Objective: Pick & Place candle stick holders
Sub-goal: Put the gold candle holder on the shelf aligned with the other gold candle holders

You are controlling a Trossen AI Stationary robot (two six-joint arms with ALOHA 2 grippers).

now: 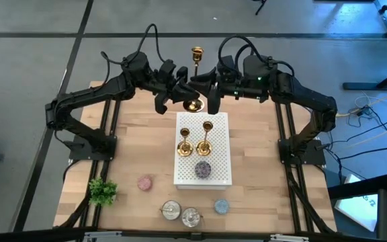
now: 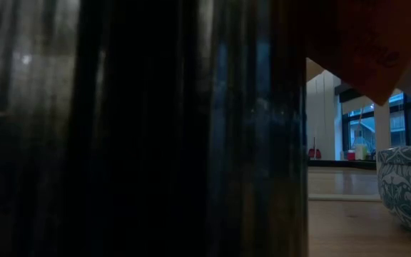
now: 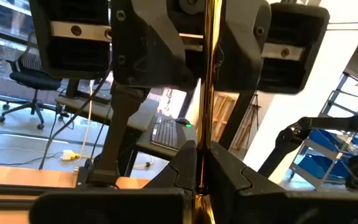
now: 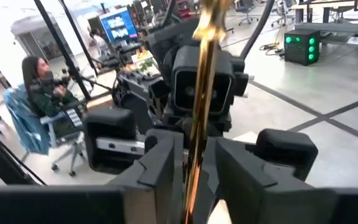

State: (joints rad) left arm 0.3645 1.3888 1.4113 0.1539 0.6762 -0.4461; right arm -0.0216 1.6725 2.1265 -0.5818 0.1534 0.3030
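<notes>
**Brass stem between two grippers at the far table edge**

Brass, thin and shiny, running straight up between the fingers of the left gripper [image 3: 199, 180], which sit clamped tight on the stem of the third candle stick holder [image 1: 195, 77]. Same stem seen passing between the fingers of the right gripper [image 4: 194, 165], drawn in close around it, with a clear gap still closing; no firm hold yet. Both grippers meeting head-on at the far edge of the wooden table [image 1: 140, 144], left arm coming from its own side, right arm from the opposite one.

Long axis of the held piece near vertical in both wrist views, cup end away from the fingers, flared base [image 1: 193, 105] lower, just past the far end of the white perforated board [image 1: 217, 171]. Two other gold candle holders [image 1: 195, 143] standing upright on that board, nearer the table's middle than either gripper. Purple disc [image 1: 202, 169] lying on the board just this side of them.

Looks like a handover: left holding, right taking. Low view blocked by something dark; nothing useful there.
</notes>
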